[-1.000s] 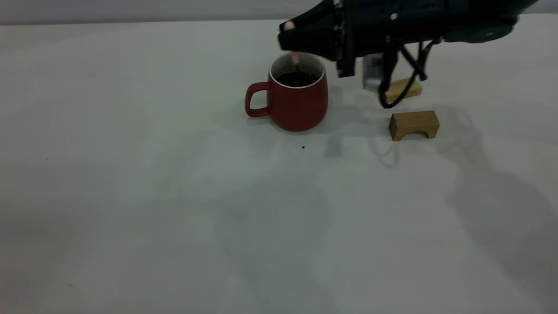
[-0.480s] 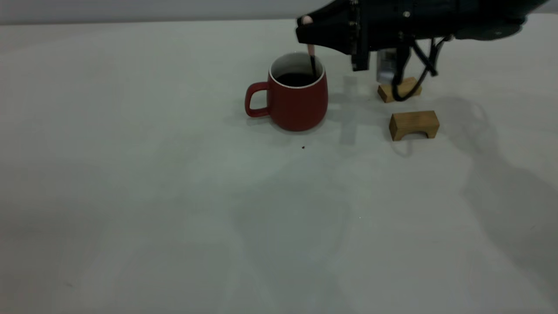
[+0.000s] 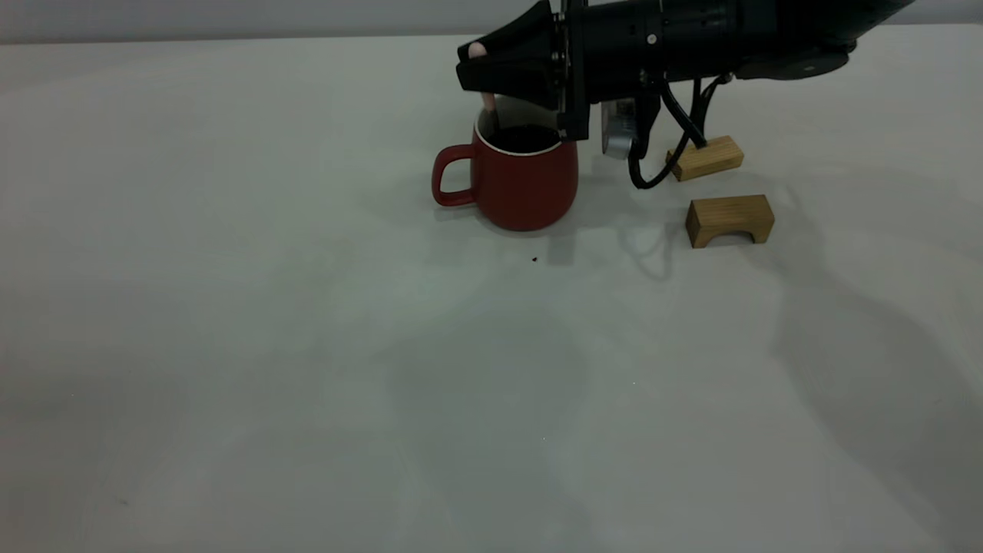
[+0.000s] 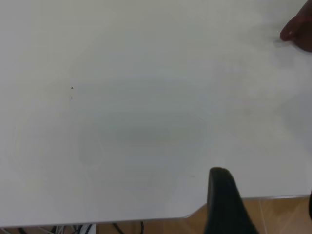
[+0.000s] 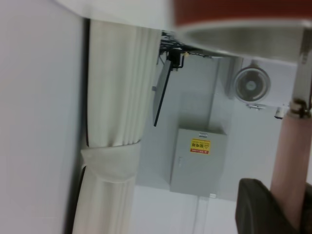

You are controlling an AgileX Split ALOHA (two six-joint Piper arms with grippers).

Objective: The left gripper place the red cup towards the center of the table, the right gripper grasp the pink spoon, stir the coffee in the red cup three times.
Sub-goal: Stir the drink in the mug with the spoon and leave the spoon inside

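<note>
The red cup (image 3: 522, 188) stands on the table (image 3: 307, 346) at the centre back, handle to the left, with dark coffee (image 3: 524, 138) inside. My right gripper (image 3: 478, 71) reaches in from the right above the cup's left rim and is shut on the pink spoon (image 3: 488, 101), which hangs down into the cup. The right wrist view shows the pink spoon's handle (image 5: 290, 165) pinched beside a black finger (image 5: 258, 207), with the cup (image 5: 243, 12) just beyond. My left gripper (image 4: 265, 209) is parked over the table's edge, open and empty; a sliver of the cup (image 4: 300, 30) shows far off.
Two tan wooden blocks lie to the right of the cup, one farther back (image 3: 706, 157) and one nearer (image 3: 729, 219). A tiny dark speck (image 3: 534, 259) sits in front of the cup. The table edge (image 4: 146, 220) runs well below my left gripper.
My right gripper swung from the cup's right side to its left, carrying the spoon across the coffee. The cup stayed put.
</note>
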